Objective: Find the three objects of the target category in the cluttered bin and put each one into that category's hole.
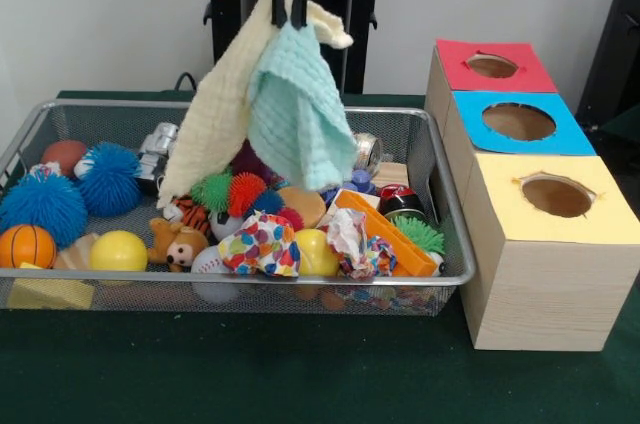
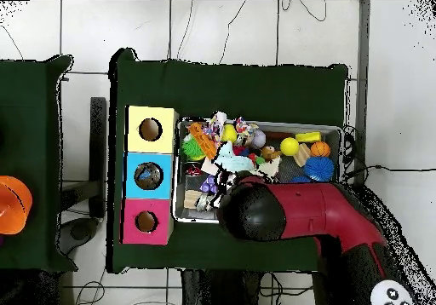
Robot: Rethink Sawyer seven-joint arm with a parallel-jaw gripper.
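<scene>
The wire mesh bin (image 1: 240,277) is full of toys and lies left of the boxes; in the overhead view, the bin (image 2: 332,129) is right of them. My gripper (image 1: 287,4) hangs above the bin's back middle. It is shut on a cream cloth (image 1: 215,124) and a mint green cloth (image 1: 300,114), whose lower ends trail into the clutter. In the overhead view the red arm (image 2: 289,212) covers the gripper, and only the cloth (image 2: 232,159) shows. No crushed clear bottle shows plainly; a crinkly silvery thing (image 1: 160,149) lies at the back left.
Three wooden boxes with round holes stand in a row: red top (image 1: 490,66), blue top (image 1: 518,122), yellow top (image 1: 556,196). Spiky blue balls (image 1: 45,204), a yellow ball (image 1: 118,250), a small basketball (image 1: 25,244), a teddy bear (image 1: 175,241) and a silver can (image 1: 368,152) fill the bin.
</scene>
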